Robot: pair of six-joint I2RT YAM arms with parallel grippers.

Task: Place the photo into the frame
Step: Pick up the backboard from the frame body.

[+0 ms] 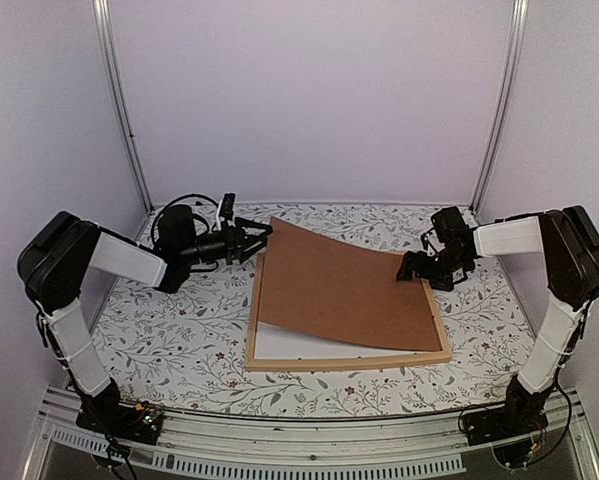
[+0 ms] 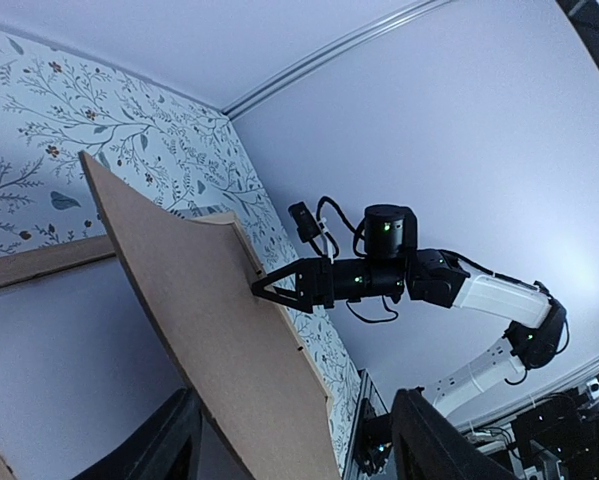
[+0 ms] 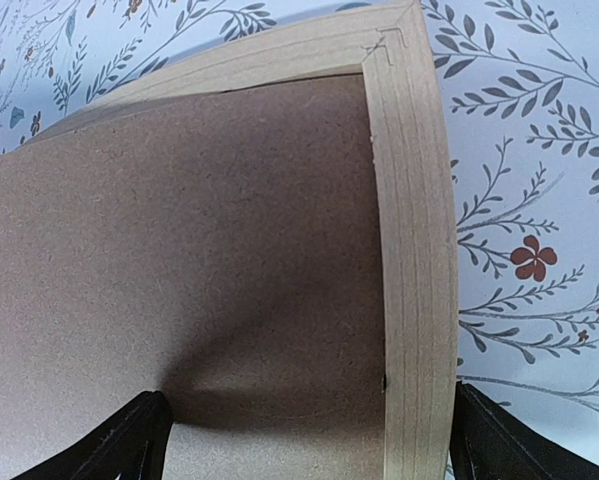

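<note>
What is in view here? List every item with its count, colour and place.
backing board: one, brown, lying over the frame, far-left corner raised
frame: one, light wood, flat on the table cover, centre
white sheet: one, white, inside the frame under the board; photo or mat, cannot tell
table cover: one, white with leaf and flower print, under everything
left gripper: one, black, open, fingers either side of the board's raised corner
right gripper: one, black, open, at the board's right edge

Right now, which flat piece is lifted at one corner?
The brown board: its far-left corner curls upward, while the wooden frame and white sheet lie flat.
</note>
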